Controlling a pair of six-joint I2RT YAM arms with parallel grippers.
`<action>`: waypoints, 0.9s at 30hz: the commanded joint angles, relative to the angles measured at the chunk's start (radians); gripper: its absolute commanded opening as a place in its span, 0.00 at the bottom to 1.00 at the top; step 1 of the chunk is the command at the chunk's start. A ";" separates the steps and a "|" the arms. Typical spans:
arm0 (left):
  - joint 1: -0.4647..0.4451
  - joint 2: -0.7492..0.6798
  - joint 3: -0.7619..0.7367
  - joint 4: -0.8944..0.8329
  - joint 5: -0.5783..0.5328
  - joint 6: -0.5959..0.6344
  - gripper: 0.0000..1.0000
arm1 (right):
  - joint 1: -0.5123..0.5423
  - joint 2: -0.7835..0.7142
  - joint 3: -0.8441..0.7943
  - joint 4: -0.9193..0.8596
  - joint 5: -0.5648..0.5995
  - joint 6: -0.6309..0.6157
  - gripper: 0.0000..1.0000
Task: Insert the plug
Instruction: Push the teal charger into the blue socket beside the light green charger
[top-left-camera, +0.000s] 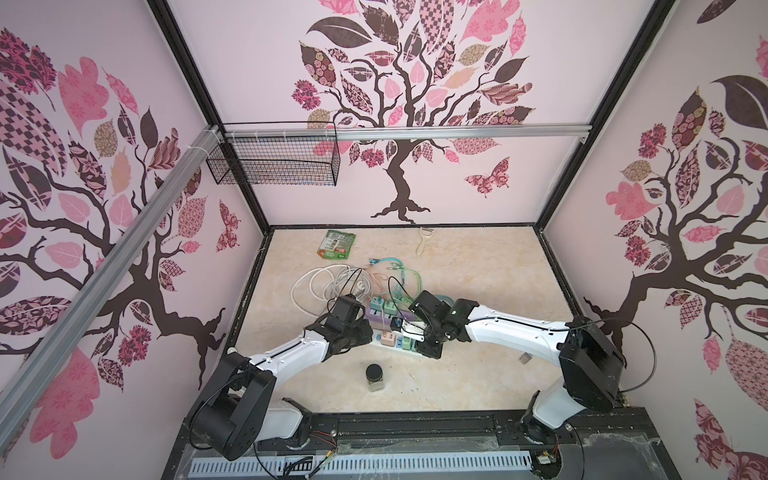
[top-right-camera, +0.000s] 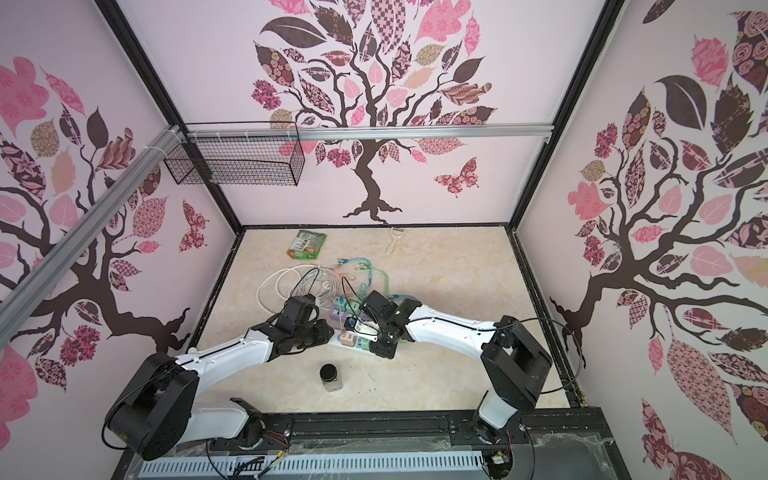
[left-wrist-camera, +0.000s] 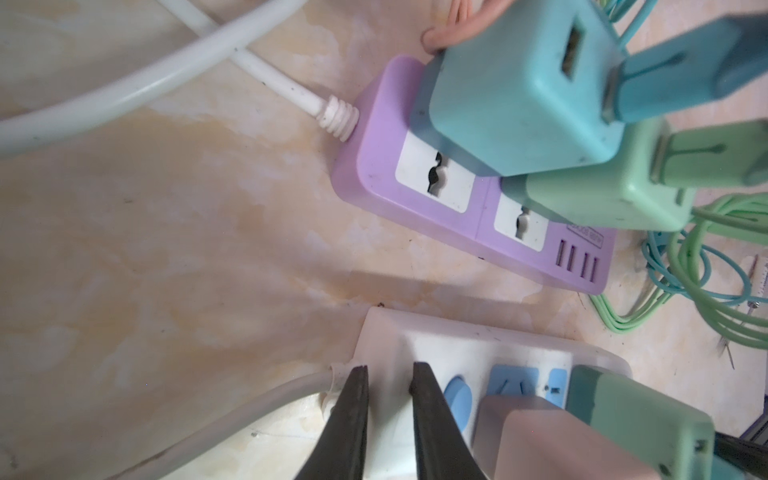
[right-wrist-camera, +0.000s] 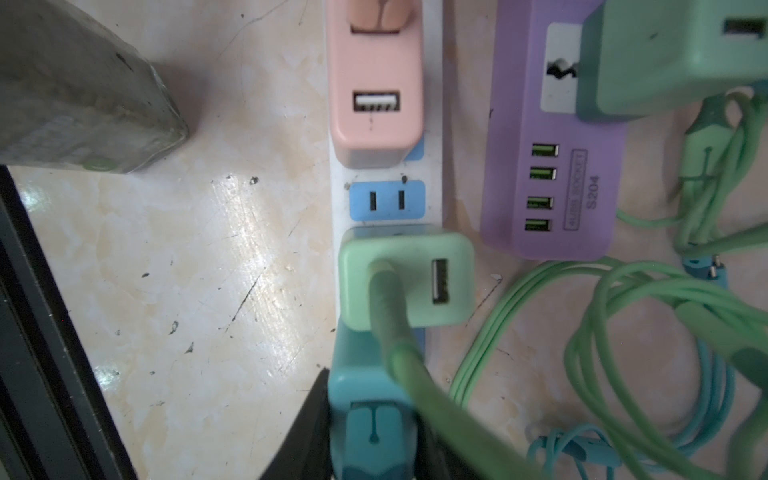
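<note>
I've got my right gripper (right-wrist-camera: 370, 419) clamped on the teal plug (right-wrist-camera: 359, 380) at the white power strip (right-wrist-camera: 434, 199). Left gripper (left-wrist-camera: 388, 376), nearly closed and empty, touches that strip.

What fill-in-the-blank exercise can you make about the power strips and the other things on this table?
1. The purple power strip has ___ small USB ports in a row.
2. On the white power strip, a free blue socket lies between a green charger and a ___ one.
3. The jar near the table's front has a ___ lid.
4. The left tool has its tips over the ___ power strip.
Missing words: four; pink; black; white.
</note>
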 joint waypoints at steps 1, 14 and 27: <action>0.006 0.005 -0.033 -0.032 0.006 0.014 0.22 | -0.001 0.053 0.002 -0.076 0.070 0.005 0.26; 0.007 0.015 -0.037 -0.008 0.024 0.014 0.21 | 0.001 0.137 0.043 -0.133 0.104 -0.005 0.25; 0.011 -0.001 -0.043 -0.012 0.026 0.014 0.21 | 0.002 0.161 0.032 -0.139 0.105 0.010 0.27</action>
